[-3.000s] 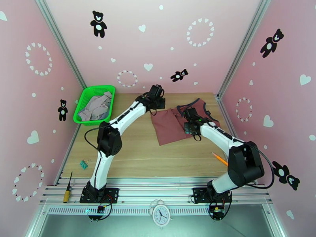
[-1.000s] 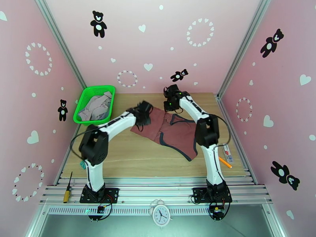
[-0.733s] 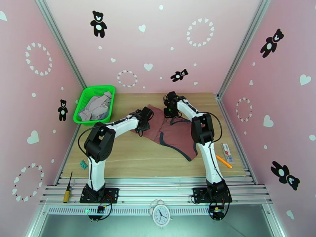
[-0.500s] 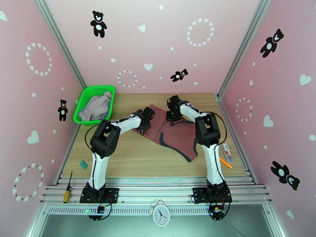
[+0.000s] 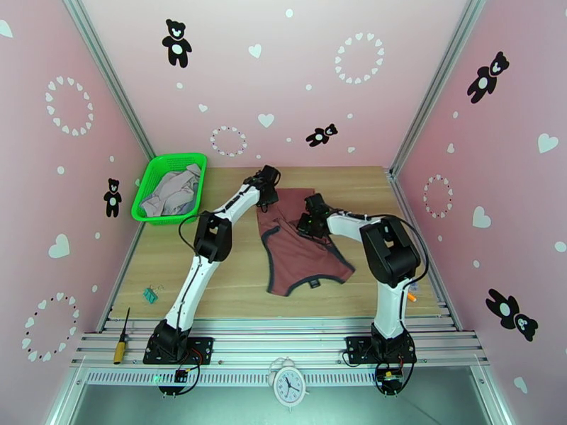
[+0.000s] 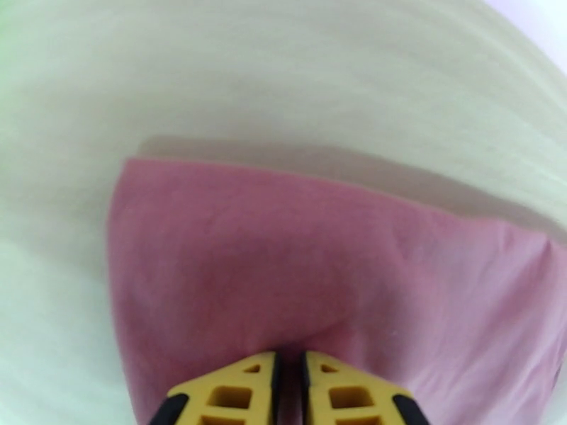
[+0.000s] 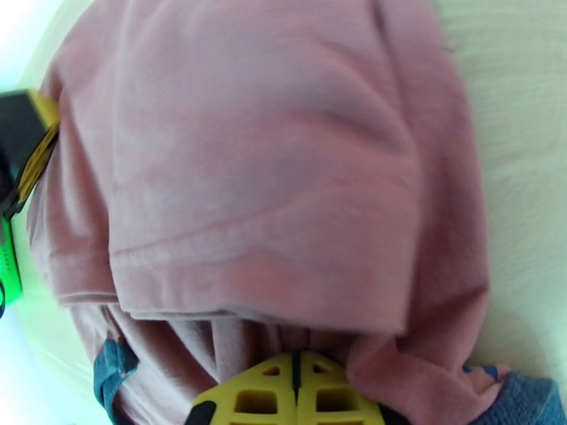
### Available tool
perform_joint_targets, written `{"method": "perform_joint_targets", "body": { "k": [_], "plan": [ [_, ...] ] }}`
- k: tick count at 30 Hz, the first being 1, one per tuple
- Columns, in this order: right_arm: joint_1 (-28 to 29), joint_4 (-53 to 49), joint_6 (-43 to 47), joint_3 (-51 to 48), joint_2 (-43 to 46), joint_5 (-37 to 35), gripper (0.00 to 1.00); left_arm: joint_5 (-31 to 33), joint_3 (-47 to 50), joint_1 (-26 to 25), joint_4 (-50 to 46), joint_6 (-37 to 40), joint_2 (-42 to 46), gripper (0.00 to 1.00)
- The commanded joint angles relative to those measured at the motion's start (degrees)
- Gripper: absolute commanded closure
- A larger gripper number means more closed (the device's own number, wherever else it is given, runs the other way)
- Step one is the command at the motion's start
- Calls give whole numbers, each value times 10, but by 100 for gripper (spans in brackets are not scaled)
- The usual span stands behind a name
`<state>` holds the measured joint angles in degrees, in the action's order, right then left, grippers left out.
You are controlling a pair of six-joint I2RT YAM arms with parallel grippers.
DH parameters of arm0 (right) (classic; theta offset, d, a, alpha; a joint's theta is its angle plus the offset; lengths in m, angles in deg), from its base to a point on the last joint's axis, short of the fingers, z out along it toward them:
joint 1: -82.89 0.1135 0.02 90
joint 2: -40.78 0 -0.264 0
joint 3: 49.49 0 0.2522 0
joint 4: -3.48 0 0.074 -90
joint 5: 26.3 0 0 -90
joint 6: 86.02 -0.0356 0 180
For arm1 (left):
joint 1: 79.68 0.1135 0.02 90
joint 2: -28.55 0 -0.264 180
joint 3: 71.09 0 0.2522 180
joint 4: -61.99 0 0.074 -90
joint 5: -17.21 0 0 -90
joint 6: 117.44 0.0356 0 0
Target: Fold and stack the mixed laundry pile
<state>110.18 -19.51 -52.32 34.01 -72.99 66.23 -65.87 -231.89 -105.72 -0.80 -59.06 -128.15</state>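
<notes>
From above, the brick-red tank top [image 5: 298, 253] lies mid-bench [image 5: 212, 278], plain hem at the far side, dark-trimmed straps toward my bases. The pale pieces of the pile [image 5: 172, 191] sit in the green basket [image 5: 152, 180] at the far left. My left arm reaches out long, left fingers [image 5: 268, 180] on the far hem corner. My right arm is folded, elbow high, right fingers [image 5: 310, 219] at the top's middle. I judge that I hold the hem and the middle to ready the cloth for folding.

At my left wrist, the left fingers [image 6: 273, 380] pinch the hem, and the cloth spreads away flat.

At my right wrist, the right fingers [image 7: 287, 398] are clenched on bunched, doubled fabric beside dark trim.
</notes>
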Motion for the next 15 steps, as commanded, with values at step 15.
{"method": "perform_joint_targets", "body": {
  "k": [15],
  "plan": [
    [-38, -257, 212, 232, 49, -71, 80, 16, 232, 12, 52, 103, 271, 71]
  ]
}}
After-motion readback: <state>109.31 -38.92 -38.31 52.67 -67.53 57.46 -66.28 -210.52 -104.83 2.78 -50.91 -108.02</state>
